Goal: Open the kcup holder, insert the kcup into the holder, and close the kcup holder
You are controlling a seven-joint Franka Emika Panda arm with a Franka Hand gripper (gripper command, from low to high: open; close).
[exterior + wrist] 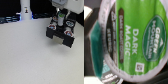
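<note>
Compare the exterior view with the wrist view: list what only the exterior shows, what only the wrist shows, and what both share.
Only the exterior view shows the black kcup holder on the white table, the gripper above it, and a white post further back. Only the wrist view shows the green lid of the kcup close up, with its printed lettering. Shared: probably the kcup, though in the exterior view it is too small and blurred to pick out for certain.

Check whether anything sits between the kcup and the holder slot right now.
Nothing visible does. The gripper hangs directly over the kcup holder, and the kcup fills the wrist view, its green lid right at the camera. The slot itself is too blurred to confirm.
</note>
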